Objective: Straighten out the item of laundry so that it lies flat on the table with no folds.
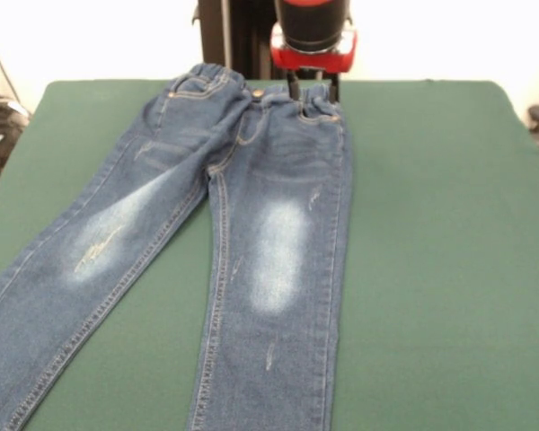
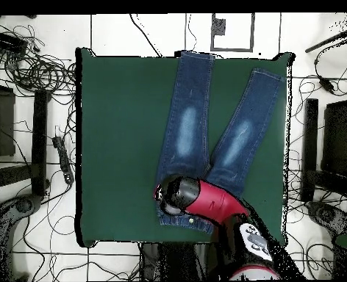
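The blue denim jeans (image 1: 251, 206) lie front side up on the green table (image 1: 431, 224), waistband at the far side under the robot, legs spread in a V toward the near edge. Both thighs show faded whitish patches. The waistband is slightly bunched at its left end. My gripper (image 1: 313, 88) hangs at the right part of the waistband, its two dark fingers apart, with nothing held. In the overhead view the jeans (image 2: 187, 125) run from the table's (image 2: 117, 132) top edge down to the arm's red and black head (image 2: 195, 198), which hides the gripper but leaves most of the waistband in view.
The robot's pedestal (image 1: 223, 36) stands behind the table's far edge. Cables (image 2: 29, 66) and black stands (image 2: 312, 147) lie on the floor round the table. The leg ends reach the table's edge (image 2: 195, 53).
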You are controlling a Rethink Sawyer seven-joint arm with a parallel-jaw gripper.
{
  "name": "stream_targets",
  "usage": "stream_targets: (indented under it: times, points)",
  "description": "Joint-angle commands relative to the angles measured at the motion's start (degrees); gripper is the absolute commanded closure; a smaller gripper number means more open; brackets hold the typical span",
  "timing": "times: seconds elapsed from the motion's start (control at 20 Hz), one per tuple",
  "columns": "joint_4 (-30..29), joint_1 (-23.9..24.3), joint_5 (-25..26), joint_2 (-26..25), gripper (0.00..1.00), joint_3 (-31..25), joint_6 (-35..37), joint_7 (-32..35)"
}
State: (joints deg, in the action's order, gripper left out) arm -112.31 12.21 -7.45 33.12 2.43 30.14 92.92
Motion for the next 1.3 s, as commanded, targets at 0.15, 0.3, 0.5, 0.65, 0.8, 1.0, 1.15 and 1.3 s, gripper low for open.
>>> stream_targets:
  times: [0.15, 0.3, 0.5, 0.65, 0.8, 1.0, 1.15, 1.3]
  points:
    - [-5.4, -1.4, -3.9, -4.1, 0.00, -7.2, -7.8, 12.8]
    - [-6.4, -1.0, -4.2, -4.4, 0.00, -8.4, -10.5, 12.9]
    - [-7.0, -0.7, -5.1, -4.4, 0.00, -9.2, -11.4, 13.3]
    - [-7.1, -0.8, -5.0, -4.8, 0.00, -9.4, -12.1, 12.9]
    - [-7.6, -0.7, -6.3, -4.5, 0.00, -10.1, -12.1, 13.8]
    - [-8.1, -1.4, -7.7, -4.2, 0.00, -10.8, -12.0, 14.8]
    - [-8.1, -1.8, -8.0, -4.5, 0.00, -11.0, -12.5, 14.8]
    - [-8.0, -2.0, -7.7, -5.1, 0.00, -11.0, -13.4, 14.1]
